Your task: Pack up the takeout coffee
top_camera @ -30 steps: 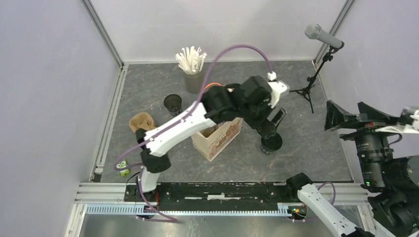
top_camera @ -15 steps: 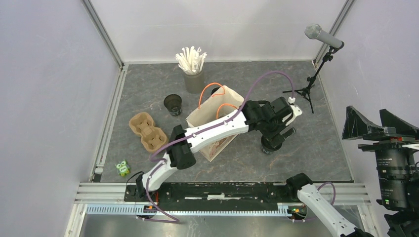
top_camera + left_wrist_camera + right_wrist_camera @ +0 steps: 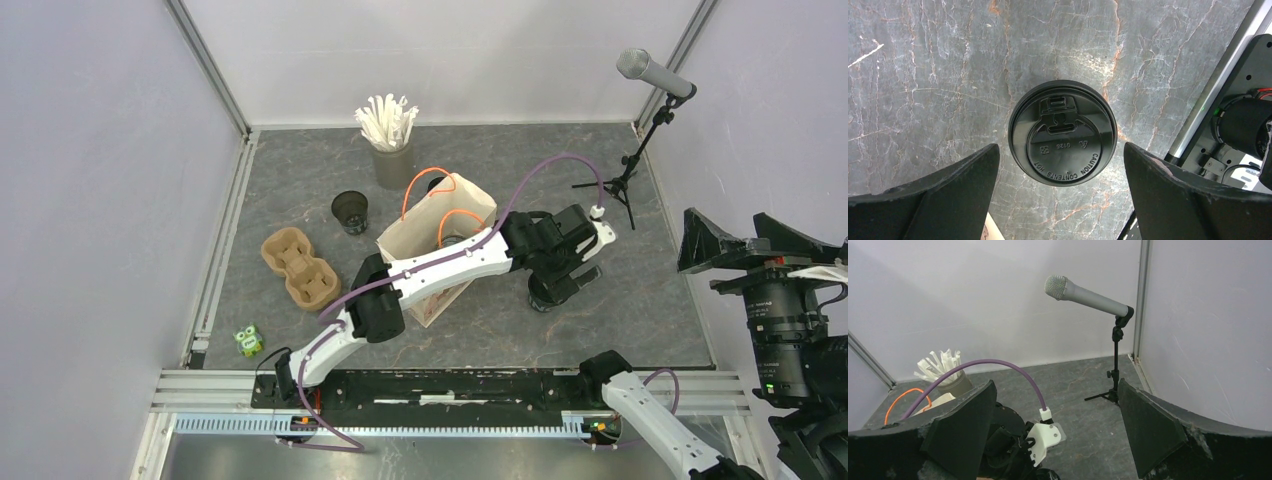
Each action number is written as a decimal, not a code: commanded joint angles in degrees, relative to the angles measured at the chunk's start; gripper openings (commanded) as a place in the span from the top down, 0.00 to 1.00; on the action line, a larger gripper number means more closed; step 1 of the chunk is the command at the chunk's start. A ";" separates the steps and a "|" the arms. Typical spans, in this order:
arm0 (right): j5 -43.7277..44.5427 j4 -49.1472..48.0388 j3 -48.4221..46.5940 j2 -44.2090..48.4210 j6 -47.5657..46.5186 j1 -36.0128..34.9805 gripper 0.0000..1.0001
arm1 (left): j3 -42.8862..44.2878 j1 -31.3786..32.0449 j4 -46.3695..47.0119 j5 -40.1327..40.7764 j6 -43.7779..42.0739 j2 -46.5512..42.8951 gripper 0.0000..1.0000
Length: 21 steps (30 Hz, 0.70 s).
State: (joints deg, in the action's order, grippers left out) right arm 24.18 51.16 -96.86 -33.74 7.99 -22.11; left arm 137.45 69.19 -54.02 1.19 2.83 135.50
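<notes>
Left tool [image 3: 1060, 150] spread wide, one finger to each side of the lidded cup [image 3: 1063, 132], neither touching it. The cup stands upright on the worktop [image 3: 650, 290], just right of the paper bag [image 3: 437, 215]. Right tool [image 3: 1054, 390] is also spread, empty and raised well clear.

Risks:
- Height above the lid is hard to judge from these views. Closing too high would pinch only the lid and could pop it off.
- Any sideways drift could put a finger on the rim and tip the cup.
- The left forearm crosses over the bag, so a careless lift might snag the orange handles [image 3: 430, 185].
</notes>
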 commanded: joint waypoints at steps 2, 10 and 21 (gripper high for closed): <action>0.37 -0.53 -0.71 -0.89 -1.06 0.13 0.02 | -0.57 0.27 2.22 -0.05 -2.74 1.07 0.01; 0.46 -0.12 -0.79 -0.72 -0.84 0.12 0.02 | -2.74 0.28 2.16 -0.22 -2.74 1.18 0.03; -0.09 -0.27 -0.75 -1.08 -1.41 0.14 0.02 | -2.84 0.33 3.69 -0.92 -4.48 1.40 0.09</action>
State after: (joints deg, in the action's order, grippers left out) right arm 24.27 51.55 -96.86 -33.78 7.44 -22.11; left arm 134.34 69.19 -52.95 1.13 1.61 136.35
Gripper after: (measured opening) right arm 0.979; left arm 0.924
